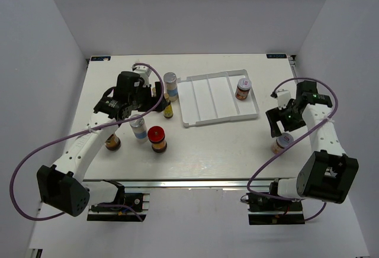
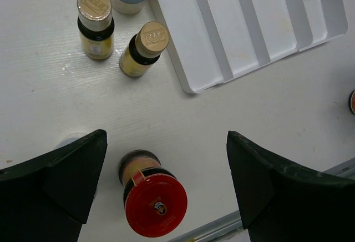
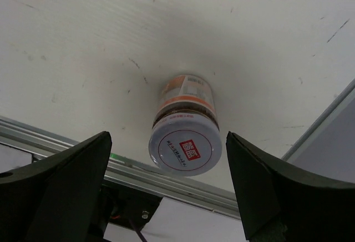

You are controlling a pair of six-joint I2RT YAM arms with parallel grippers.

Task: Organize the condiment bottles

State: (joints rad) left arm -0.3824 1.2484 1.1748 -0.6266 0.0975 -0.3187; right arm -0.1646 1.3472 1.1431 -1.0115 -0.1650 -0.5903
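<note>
White arm links (image 1: 83, 147), black joints (image 1: 62, 190), purple cables (image 1: 26, 154), black fingers (image 2: 55, 181).

Three views: one overhead, two wrist-mounted.
Top looks down on whole bench (image 1: 225, 145) from behind. Left wrist, close, faces down at red-lidded jar (image 2: 155, 203); right wrist likewise at white-lidded jar (image 3: 186, 142). Top shares both.

Looks like a robot lab, not a home or a shop. Plain white walls (image 1: 189, 9) behind and to both sides of the left pincer (image 2: 166, 139) and right pincer (image 3: 166, 136). Bare white table (image 1: 225, 145) under them, with a metal rail (image 1: 189, 182) at the near edge. Long purple cables (image 1: 29, 157) looping off two robot arms (image 1: 323, 134) bolted there.
</note>
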